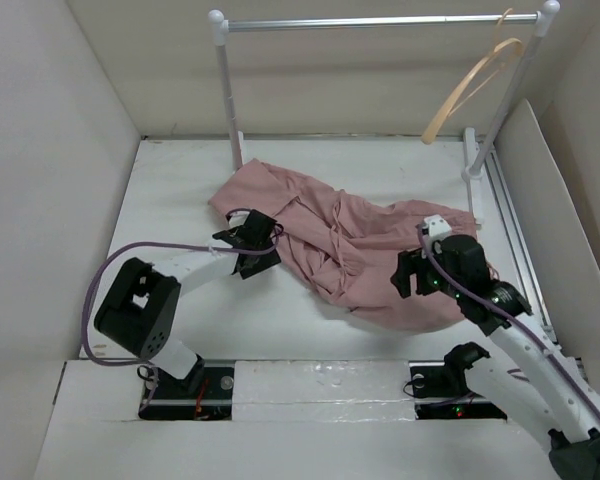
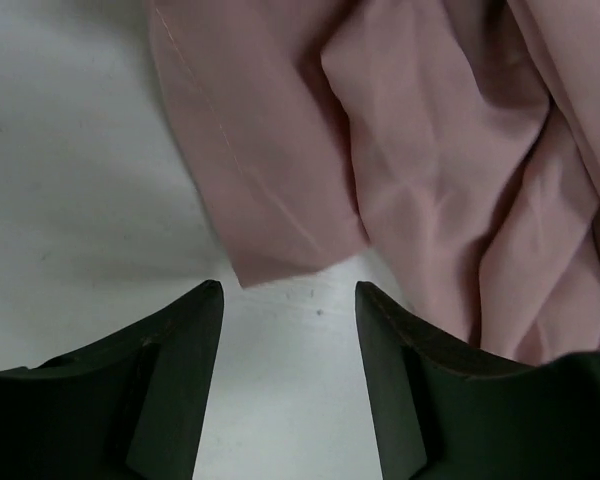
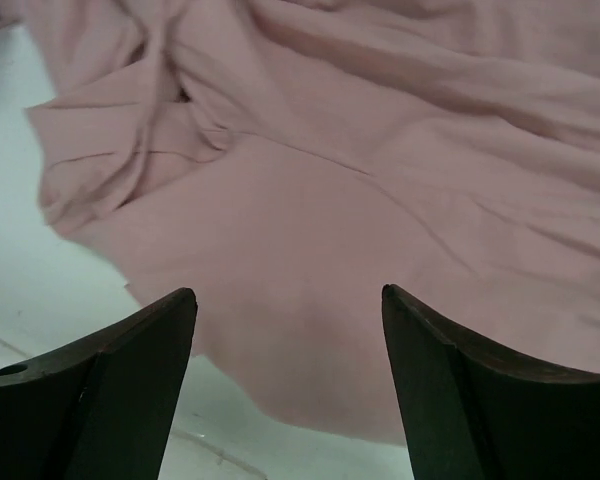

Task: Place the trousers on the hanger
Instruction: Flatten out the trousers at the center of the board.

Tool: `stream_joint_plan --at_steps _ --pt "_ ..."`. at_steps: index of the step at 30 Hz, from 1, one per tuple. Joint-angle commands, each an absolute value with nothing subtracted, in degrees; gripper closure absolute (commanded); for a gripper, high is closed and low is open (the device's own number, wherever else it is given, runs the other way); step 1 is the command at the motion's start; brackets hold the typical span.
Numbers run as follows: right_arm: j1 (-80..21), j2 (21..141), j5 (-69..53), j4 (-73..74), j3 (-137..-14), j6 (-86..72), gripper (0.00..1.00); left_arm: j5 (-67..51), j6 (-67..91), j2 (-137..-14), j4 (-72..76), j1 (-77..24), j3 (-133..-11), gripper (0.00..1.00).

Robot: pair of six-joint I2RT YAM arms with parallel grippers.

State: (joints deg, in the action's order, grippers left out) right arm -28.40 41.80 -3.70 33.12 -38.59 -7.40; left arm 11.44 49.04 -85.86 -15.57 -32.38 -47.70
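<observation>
My left claw (image 2: 288,290) is half open and closing over the bare bench (image 2: 70,180), just short of a hemmed edge of the trousers (image 1: 340,240), which lie crumpled mid-frame. My right claw (image 3: 288,295) is wide, holding nothing, over their lower right edge. The hanger (image 1: 475,85) hangs on the rail (image 1: 380,21) at upper right.

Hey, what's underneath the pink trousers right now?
The trousers lie crumpled straight on the white table, which shows around their edges. Whether anything is hidden beneath the folds cannot be seen. The hanger hangs up on the rail.
</observation>
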Motion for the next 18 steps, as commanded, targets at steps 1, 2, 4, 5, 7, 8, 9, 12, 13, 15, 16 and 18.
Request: stream_joint_plan --at_steps 1,2,4,5,7,8,9,12,13,15,16,18 --pt "-21.99 37.45 -5.88 38.49 -38.41 -8.09 0.20 14.76 47.99 -88.49 -11.87 -29.54 -50.53 0.49" --pt "-20.49 37.01 -7.02 39.54 -38.32 -7.48 0.19 14.77 47.64 -89.29 -11.17 -29.53 -50.97 0.52" --pt "-16.62 36.39 -7.64 42.00 -37.62 -5.89 0.18 15.02 46.94 -92.09 -10.81 -28.92 -51.59 0.57" --pt "-15.31 36.04 -7.65 42.97 -37.36 -5.80 0.16 15.46 46.50 -92.72 -10.98 -28.92 -52.20 0.72" --pt "-12.05 35.60 -7.30 45.69 -35.61 -6.67 0.12 16.69 46.06 -93.52 -11.68 -28.92 -52.99 0.91" --pt "-10.91 35.33 -6.86 46.40 -35.07 -6.85 0.09 17.31 45.53 -93.25 -13.17 -28.92 -54.13 1.00" --pt "-9.68 35.16 -6.77 46.58 -34.98 -7.81 0.07 17.75 45.18 -91.42 -13.97 -28.92 -54.84 1.00" --pt "-6.68 36.65 -5.62 46.32 -35.68 -10.02 0.03 21.18 42.45 -83.58 -19.42 -28.92 -57.48 1.00" --pt "-5.72 38.56 -5.71 45.36 -35.68 -10.37 0.03 21.88 41.23 -78.45 -20.73 -28.39 -58.00 1.00" --pt "-4.13 40.59 -5.19 43.60 -35.51 -10.81 0.03 23.64 40.08 -73.15 -25.02 -28.39 -59.05 1.00" --pt "-4.13 42.69 -4.75 41.68 -35.07 -11.68 0.04 23.90 39.64 -68.51 -26.96 -28.39 -59.67 1.00" --pt "-2.12 45.16 -5.35 37.82 -34.54 -12.30 0.04 25.75 39.55 -64.71 -33.27 -27.87 -63.17 1.00"
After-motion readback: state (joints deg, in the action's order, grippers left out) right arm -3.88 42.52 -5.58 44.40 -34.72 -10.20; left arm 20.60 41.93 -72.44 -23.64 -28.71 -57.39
